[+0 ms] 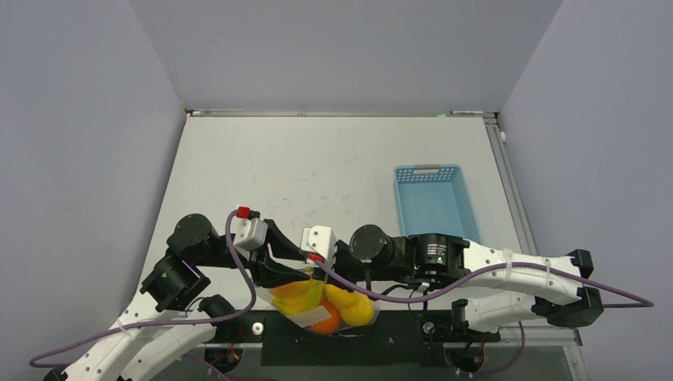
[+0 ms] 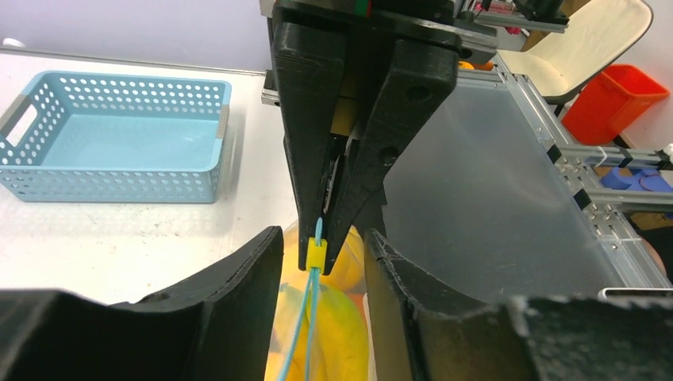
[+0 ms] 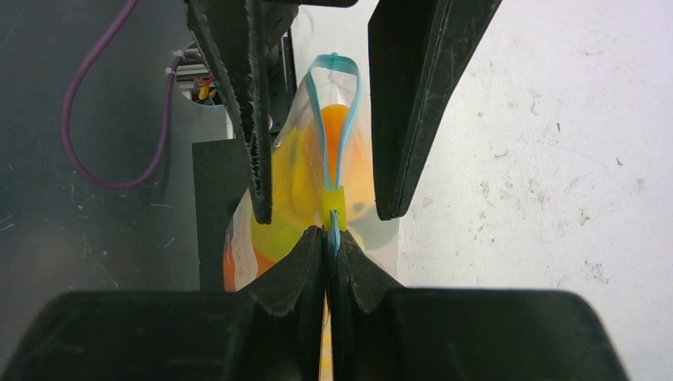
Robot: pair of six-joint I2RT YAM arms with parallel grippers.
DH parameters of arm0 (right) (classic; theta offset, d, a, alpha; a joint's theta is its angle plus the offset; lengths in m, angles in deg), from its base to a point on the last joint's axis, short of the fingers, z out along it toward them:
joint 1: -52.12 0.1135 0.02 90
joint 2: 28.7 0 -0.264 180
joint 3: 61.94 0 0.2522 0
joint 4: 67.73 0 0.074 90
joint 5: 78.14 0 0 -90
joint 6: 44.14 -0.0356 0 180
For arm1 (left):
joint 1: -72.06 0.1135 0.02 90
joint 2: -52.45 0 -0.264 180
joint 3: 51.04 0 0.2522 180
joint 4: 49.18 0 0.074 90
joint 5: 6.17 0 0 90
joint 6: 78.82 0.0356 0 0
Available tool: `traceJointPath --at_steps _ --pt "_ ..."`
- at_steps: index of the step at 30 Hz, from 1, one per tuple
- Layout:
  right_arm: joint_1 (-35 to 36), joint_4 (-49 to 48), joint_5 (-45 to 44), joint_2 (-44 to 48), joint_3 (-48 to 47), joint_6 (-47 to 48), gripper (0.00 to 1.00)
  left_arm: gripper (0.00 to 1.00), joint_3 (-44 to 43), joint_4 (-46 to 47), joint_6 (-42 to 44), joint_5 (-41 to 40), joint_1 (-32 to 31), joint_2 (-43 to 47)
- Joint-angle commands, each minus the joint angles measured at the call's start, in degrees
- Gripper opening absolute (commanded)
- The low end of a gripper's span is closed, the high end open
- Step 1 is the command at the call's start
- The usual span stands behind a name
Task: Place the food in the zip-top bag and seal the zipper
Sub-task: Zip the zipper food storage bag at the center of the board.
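Pinching the light-blue zipper strip (image 3: pixel 335 58) on the clear crinkly bag (image 1: pixel 325 305), your right gripper (image 3: pixel 329 238) clamps tight. Your left gripper (image 2: pixel 321 238) straddles it, parted, empty; fruits (image 3: pixel 286 222) inside blur.

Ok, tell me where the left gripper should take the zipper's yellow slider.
Probably best to pinch the slider across its two flat faces, coming from the unsealed loop of the zipper. The zipper stands on edge, the left gripper straddles it with fingers apart, and the right gripper clamps the sealed side.
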Motion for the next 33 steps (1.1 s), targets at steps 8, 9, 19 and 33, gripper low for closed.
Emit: traceJointPath --at_steps 8,9,19,33 --pt "0.6 -3.3 -1.9 0.9 -3.3 -2.0 0.05 0.26 1.3 1.0 1.0 -0.4 -0.3 -1.3" --pt "0.6 -3.4 -1.9 0.9 -3.3 -2.0 0.05 0.23 1.3 0.9 1.1 -0.5 -0.3 -1.2" --pt "0.6 -4.1 -3.3 1.6 -2.7 -2.2 0.05 0.00 1.3 0.2 1.3 0.5 -0.3 -1.2" --pt "0.6 -10.5 -7.3 9.1 -0.1 -3.1 0.05 0.00 1.8 -1.2 2.1 0.4 -0.3 -1.1"
